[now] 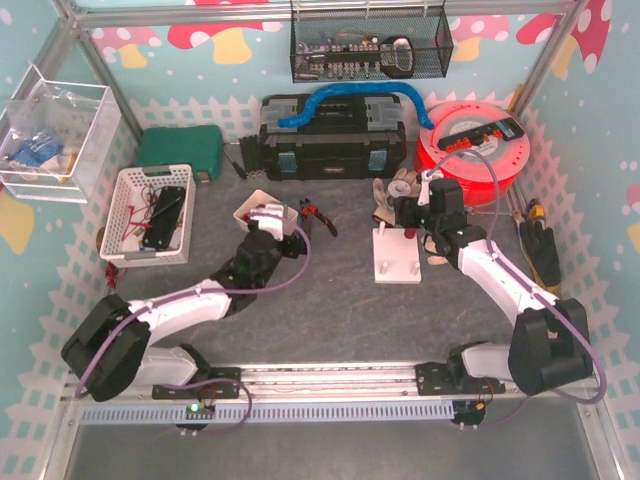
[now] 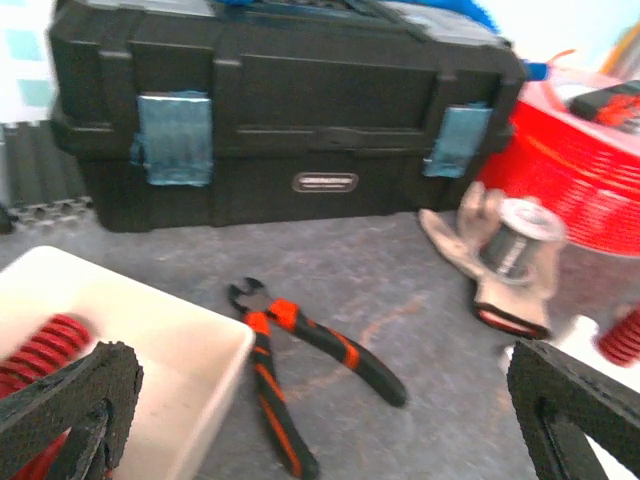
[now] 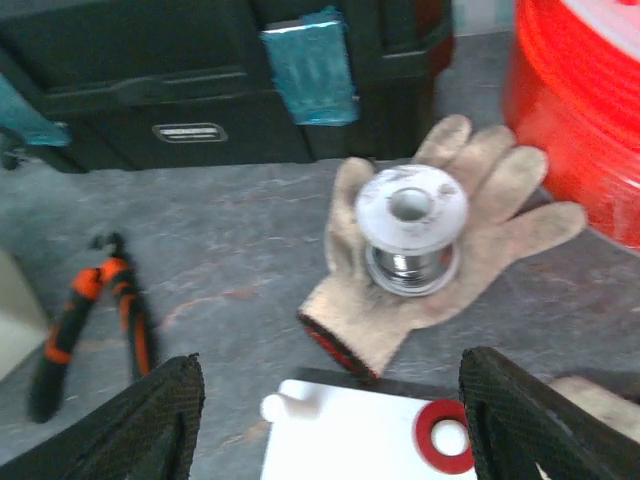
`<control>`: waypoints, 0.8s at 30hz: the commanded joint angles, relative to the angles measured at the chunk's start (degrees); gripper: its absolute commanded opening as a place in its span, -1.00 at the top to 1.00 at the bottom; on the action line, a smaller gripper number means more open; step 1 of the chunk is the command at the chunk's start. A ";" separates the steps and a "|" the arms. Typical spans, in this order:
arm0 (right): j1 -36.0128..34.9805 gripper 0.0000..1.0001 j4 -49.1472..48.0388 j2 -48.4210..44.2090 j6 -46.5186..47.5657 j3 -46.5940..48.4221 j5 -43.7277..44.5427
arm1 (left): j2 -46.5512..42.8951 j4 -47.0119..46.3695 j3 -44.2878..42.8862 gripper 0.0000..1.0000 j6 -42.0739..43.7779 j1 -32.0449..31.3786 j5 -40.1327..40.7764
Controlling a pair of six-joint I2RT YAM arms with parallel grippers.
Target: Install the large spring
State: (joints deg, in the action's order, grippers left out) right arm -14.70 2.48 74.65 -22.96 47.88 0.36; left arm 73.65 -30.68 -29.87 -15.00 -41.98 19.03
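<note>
A large red spring lies in a small white tray, beyond my left gripper's left finger. My left gripper is open and empty, well above the tray's right edge; from above it covers the tray. The white peg board has a bare white peg and a red spring ring seated on another peg. My right gripper is open and empty above the board's far edge, also seen from above beyond the board.
Red-and-black pliers lie on the mat between tray and board. A beige glove with a solder spool lies behind the board. A black toolbox, red reel and white basket stand around.
</note>
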 commanded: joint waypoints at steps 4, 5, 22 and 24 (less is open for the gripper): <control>-3.94 -0.57 -3.96 -5.92 -0.81 -4.86 -9.85 | 7.27 24.72 -13.81 -0.96 -5.86 11.03 -2.98; -4.58 -0.62 -5.34 -6.44 -1.27 -5.89 -9.99 | 8.07 26.26 -15.41 -0.94 -5.95 12.70 -5.24; -5.60 -0.93 -13.62 -13.87 -4.22 -15.09 7.50 | 16.13 45.79 -29.64 0.20 -1.93 25.19 -16.69; -5.60 -0.93 -13.87 -14.77 -4.12 -15.54 8.32 | 18.06 49.50 -32.73 0.22 -0.93 25.23 -16.98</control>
State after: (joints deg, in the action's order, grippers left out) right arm -20.25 -7.90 62.04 -26.22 33.36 4.64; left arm 89.12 10.15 -57.04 -18.79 -16.86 4.38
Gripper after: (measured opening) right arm 0.965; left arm 0.400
